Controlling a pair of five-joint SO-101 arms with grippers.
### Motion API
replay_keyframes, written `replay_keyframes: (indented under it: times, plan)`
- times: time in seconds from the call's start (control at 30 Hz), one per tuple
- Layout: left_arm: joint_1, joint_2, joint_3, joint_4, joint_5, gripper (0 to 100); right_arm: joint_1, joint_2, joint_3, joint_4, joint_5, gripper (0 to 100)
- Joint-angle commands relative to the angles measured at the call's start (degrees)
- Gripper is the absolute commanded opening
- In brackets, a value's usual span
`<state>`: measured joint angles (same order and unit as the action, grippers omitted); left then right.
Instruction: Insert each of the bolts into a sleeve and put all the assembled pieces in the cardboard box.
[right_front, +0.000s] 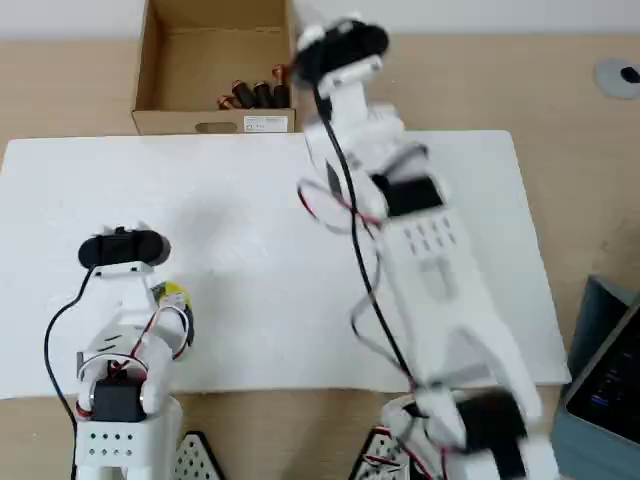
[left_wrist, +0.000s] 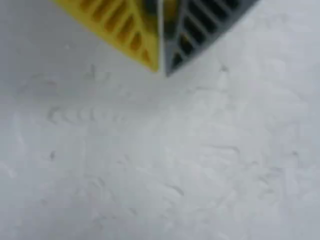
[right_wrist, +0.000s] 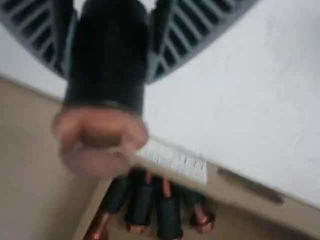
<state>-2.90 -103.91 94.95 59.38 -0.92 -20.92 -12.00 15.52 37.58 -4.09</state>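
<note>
My right gripper (right_wrist: 107, 65) is shut on an assembled piece (right_wrist: 102, 100), a black sleeve with a copper bolt head sticking out of its end. It hangs over the near right corner of the cardboard box (right_front: 160, 70), where several assembled pieces (right_front: 255, 95) lie side by side; they also show below the held one as assembled pieces (right_wrist: 150, 207). The right arm (right_front: 420, 240) stretches across the white mat to the box. My left gripper (left_wrist: 161, 62) is shut with nothing in it, its yellow and grey fingers pressed together just above the white mat (left_wrist: 160, 165). The left arm (right_front: 125, 330) sits at the mat's near left.
The white mat (right_front: 240, 250) covers most of the wooden table. A dark grey device (right_front: 605, 385) stands at the table's right edge, and a small round disc (right_front: 618, 75) lies at the far right.
</note>
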Motion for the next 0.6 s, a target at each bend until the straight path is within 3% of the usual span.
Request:
replay_keyframes:
  times: [0.0, 0.33, 0.57]
  plan:
    - [-0.79, -0.48, -0.26, 0.0, 0.7, 0, 1.01, 12.26, -16.57, -2.55, -0.26, 0.9]
    - [-0.7, -0.48, -0.26, 0.0, 0.62, 0, 0.48, 46.02, -53.76, -2.2, 5.8, 0.9]
    - [-0.7, -0.48, -0.26, 0.0, 0.62, 0, -1.36, 62.99, -72.84, -2.11, 17.41, 0.9]
